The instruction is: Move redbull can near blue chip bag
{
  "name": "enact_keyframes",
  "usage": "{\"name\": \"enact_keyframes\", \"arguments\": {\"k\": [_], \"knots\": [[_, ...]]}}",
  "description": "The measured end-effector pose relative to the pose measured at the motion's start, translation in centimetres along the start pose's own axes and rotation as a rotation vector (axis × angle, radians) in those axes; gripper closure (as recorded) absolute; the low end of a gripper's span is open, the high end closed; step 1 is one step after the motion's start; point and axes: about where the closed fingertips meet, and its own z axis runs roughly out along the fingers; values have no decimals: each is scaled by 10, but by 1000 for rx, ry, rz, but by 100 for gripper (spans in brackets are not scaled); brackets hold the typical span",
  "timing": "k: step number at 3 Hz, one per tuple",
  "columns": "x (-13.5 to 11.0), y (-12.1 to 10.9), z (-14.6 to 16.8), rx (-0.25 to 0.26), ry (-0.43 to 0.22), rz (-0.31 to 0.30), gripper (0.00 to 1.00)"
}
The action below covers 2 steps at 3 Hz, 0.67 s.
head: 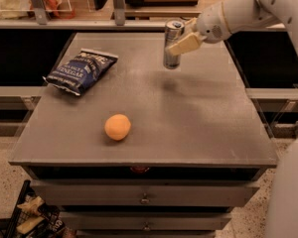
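The redbull can (172,43) is a slim silver can held upright, a little above the grey tabletop (188,113) near its far middle. My gripper (180,39) is shut on the redbull can, coming in from the right on a white arm. The blue chip bag (81,70) lies flat at the table's far left, well left of the can.
An orange ball (117,127) sits on the table's front left. Drawers (145,198) run below the front edge. A shelf rail with clutter (54,4) lies behind the table. A white part of the robot (290,192) fills the lower right corner.
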Motion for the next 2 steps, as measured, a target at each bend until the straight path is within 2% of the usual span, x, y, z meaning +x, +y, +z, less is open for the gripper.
{"name": "enact_keyframes", "arguments": {"k": [1,2], "knots": [[-37,15,45,-78,-28,-50,100],[-37,15,45,-78,-28,-50,100]]}}
